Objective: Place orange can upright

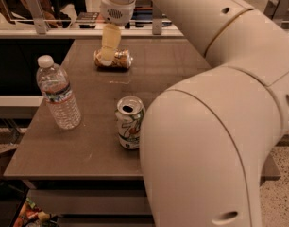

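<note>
Two bystanders, a white-and-green can (129, 123) toward the counter's (83, 148) front edge and a water bottle (59, 94) by its left edge, stand apart from the orange can (120, 59) lying sideways near the far edge, where the gripper (107, 56), its grasp impossible to tell, meets the can's left end and should clamp squarely before tipping.

The arm (215, 126) is thick, rounded and cream-white, with a few small dark holes. The gripper (107, 56), pale yellow below a white perforated wrist (116, 11), is at the upper left.
</note>
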`<act>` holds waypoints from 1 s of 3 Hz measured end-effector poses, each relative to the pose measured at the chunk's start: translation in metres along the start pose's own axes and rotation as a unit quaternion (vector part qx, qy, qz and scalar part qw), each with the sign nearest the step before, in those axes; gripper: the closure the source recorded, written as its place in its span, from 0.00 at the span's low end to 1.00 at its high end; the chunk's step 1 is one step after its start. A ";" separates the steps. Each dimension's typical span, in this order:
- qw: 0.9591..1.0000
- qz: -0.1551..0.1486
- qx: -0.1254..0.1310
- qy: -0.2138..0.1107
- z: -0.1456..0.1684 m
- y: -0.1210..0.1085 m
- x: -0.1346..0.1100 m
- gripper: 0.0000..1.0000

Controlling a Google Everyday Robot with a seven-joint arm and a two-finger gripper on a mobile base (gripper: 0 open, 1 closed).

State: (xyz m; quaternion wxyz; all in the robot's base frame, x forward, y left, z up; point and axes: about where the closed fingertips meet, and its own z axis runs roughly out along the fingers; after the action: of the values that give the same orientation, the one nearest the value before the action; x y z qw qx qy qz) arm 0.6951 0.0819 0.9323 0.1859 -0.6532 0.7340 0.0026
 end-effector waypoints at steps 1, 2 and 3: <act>1.000 -0.003 -0.016 -0.019 0.015 0.000 -0.011 0.00; 1.000 -0.003 -0.016 -0.019 0.015 0.000 -0.011 0.00; 0.999 0.009 -0.027 -0.015 0.029 -0.004 -0.005 0.00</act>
State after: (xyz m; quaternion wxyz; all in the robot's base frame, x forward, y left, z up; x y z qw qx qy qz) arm 0.7075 0.0934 0.9075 0.1792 -0.6514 0.7365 0.0343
